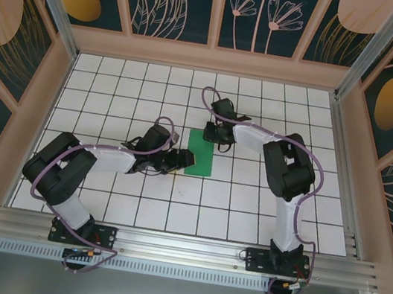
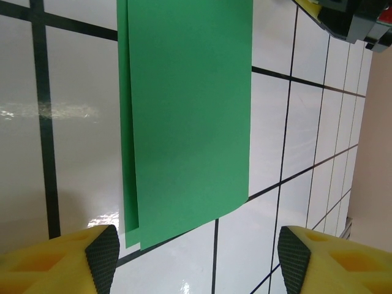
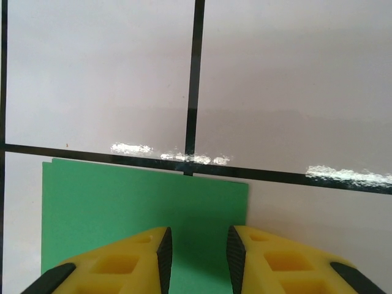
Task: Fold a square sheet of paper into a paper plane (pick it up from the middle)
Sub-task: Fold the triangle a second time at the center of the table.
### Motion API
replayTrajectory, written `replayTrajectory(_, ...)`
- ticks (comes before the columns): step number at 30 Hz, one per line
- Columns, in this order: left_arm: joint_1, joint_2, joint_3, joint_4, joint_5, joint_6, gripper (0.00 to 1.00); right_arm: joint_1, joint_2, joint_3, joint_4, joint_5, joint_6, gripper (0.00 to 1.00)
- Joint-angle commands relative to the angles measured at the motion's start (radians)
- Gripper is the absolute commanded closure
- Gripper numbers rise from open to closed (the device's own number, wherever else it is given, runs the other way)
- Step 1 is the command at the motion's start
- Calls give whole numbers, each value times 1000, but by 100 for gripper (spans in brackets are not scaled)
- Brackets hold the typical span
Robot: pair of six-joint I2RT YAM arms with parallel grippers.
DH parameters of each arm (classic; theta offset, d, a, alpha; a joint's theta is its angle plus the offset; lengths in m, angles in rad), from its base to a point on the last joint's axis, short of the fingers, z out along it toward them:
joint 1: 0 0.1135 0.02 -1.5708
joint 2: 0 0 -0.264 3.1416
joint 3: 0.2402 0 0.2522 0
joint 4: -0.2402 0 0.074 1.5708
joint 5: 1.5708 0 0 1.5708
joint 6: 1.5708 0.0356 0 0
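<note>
The sheet of paper [image 1: 201,153] is laid flat on the surface [image 1: 248,201]. One end is found just ahead of the left end effector [image 2: 198,254]; the opposite end is placed beneath and slightly ahead of the right end effector [image 3: 198,254].

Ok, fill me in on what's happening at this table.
The robot is folding a green paper, which lies flat on the grid table, already folded double into a strip. The left gripper, open, sits at its near end; the right gripper, jaws narrowly apart, is at its far end.
</note>
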Motion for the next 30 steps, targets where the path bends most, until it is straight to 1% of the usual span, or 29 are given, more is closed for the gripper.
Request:
replayTrajectory(1, -7, 18, 22, 24, 19, -13, 29, -7, 47, 1, -18, 0, 16, 67)
replayTrajectory(12, -13, 49, 27, 64, 57, -33, 29, -18, 49, -46, -4, -8, 43, 68)
replayTrajectory(22, -24, 78, 43, 83, 85, -32, 30, -19, 47, -55, 1, -11, 45, 68)
replayTrajectory(30, -24, 73, 42, 144, 101, -45, 39, -21, 24, -64, 10, -41, 49, 69)
